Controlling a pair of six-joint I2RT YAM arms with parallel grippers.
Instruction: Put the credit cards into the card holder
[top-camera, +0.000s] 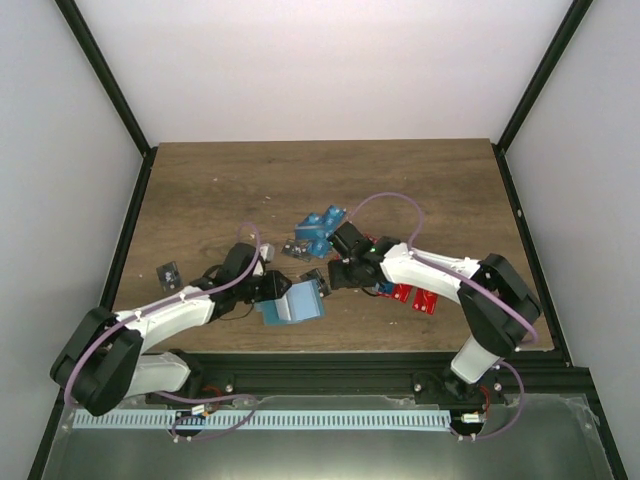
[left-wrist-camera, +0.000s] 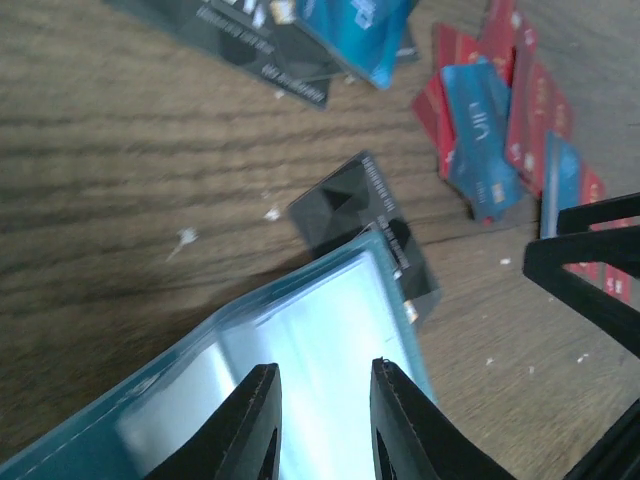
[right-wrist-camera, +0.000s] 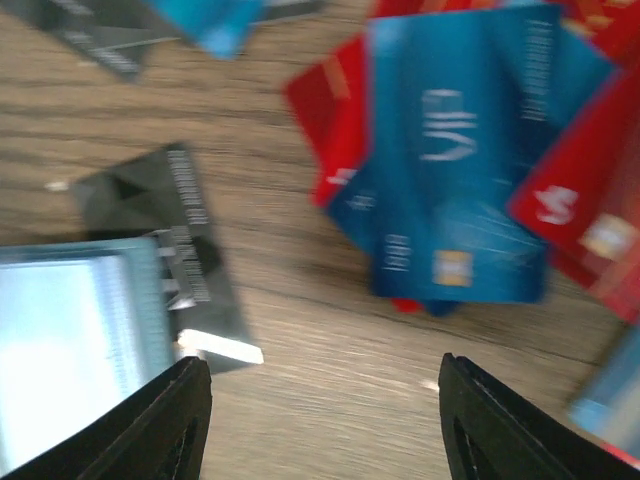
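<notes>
The teal card holder (top-camera: 297, 303) lies tilted at the front middle of the table, its pale clear window up. My left gripper (top-camera: 272, 290) is empty and opening above it; in the left wrist view the jaws (left-wrist-camera: 325, 368) stand narrowly apart above the holder (left-wrist-camera: 300, 330). A black card (left-wrist-camera: 345, 205) lies at the holder's far edge, one end tucked under or into it. My right gripper (top-camera: 338, 272) is open and empty, low over bare wood (right-wrist-camera: 322, 365), between that black card (right-wrist-camera: 140, 195) and a pile of red and blue cards (right-wrist-camera: 460, 170).
More blue cards (top-camera: 322, 222) and black cards (top-camera: 296, 248) lie behind the grippers. Red cards (top-camera: 415, 297) lie under the right arm. One black card (top-camera: 168, 272) lies alone at the left. The right gripper's black fingers (left-wrist-camera: 590, 260) show at the right of the left wrist view.
</notes>
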